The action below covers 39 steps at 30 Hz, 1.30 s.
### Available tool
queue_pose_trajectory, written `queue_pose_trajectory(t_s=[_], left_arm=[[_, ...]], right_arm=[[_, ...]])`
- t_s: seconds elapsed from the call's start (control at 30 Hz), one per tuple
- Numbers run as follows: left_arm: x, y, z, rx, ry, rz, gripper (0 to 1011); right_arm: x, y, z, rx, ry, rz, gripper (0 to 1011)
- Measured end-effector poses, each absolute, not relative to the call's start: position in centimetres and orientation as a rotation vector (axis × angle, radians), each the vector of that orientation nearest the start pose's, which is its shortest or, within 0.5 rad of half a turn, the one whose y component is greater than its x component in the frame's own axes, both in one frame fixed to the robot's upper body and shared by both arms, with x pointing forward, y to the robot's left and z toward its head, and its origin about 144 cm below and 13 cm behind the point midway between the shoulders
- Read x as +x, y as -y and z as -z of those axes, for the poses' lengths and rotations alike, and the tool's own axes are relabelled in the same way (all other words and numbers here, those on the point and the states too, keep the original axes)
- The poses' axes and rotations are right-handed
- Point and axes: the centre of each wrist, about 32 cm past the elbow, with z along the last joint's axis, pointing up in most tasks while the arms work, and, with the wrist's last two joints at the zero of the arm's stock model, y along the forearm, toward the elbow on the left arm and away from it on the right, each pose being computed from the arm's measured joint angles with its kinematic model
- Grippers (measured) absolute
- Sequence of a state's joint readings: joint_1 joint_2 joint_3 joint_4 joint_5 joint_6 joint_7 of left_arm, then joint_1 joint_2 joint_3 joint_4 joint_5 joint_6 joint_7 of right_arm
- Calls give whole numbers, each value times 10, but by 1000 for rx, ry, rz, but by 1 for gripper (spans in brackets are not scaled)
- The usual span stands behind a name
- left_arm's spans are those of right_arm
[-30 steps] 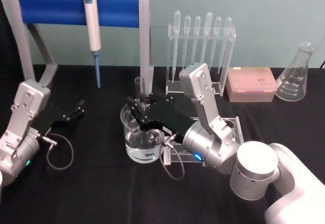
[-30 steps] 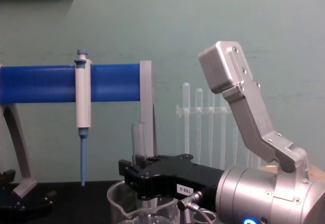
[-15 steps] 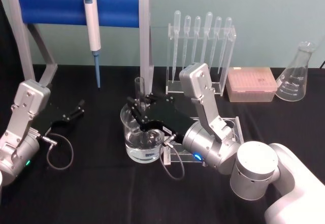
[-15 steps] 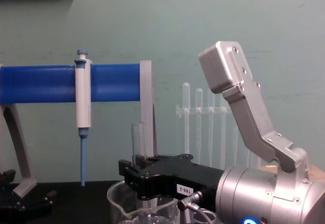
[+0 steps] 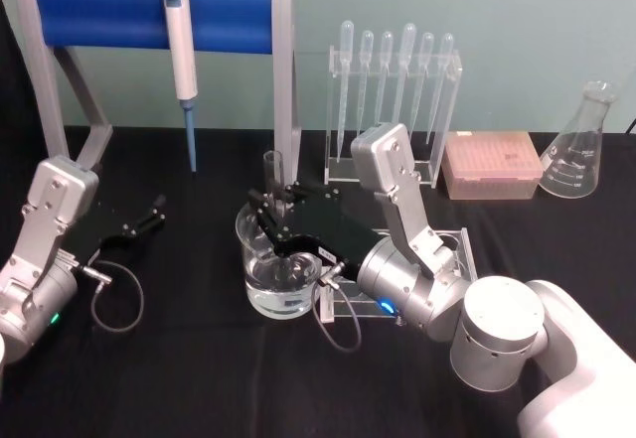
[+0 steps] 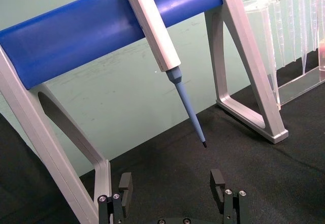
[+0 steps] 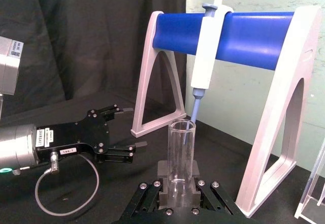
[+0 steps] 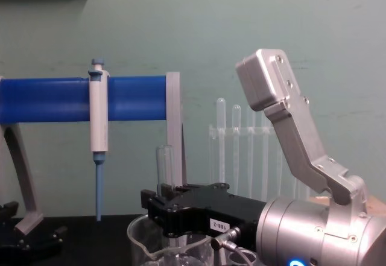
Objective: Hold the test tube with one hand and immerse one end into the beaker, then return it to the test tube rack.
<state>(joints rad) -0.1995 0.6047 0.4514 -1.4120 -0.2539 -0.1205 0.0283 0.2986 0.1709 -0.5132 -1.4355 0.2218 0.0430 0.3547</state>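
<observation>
The right end effector [image 5: 270, 203] pinches the test tube [image 5: 272, 172] upright over the beaker [image 5: 260, 294] — the left end effector [image 5: 151, 214] is spread, well apart, at the worktop's [image 5: 199, 378] left.

My two arms are brushed silver metal, made of boxy links [image 5: 397, 185] that are fastened with small screws. My right pincer [image 5: 270, 210] is black and has a small white label [image 8: 218, 224] reading "188-2". My left pincer [image 5: 149, 216] is black too. At each wrist a thin grey cable [image 5: 117, 304] makes a loop from a metal plug. On the right wrist shines a blue light [image 5: 383, 307], on the left a green light [image 5: 52, 317]. My right shoulder shell [image 5: 571, 359] is white and rounded.
</observation>
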Motion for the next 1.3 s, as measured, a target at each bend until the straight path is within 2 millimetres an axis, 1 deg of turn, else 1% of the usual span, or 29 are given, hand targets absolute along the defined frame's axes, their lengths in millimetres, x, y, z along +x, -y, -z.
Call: queue_pose_trajectory(t_s=[1.3], left_arm=[[489,-310,-1140,304,285,-1248,1000]], right_arm=[[508,128,-1176,-43,56,744,225]])
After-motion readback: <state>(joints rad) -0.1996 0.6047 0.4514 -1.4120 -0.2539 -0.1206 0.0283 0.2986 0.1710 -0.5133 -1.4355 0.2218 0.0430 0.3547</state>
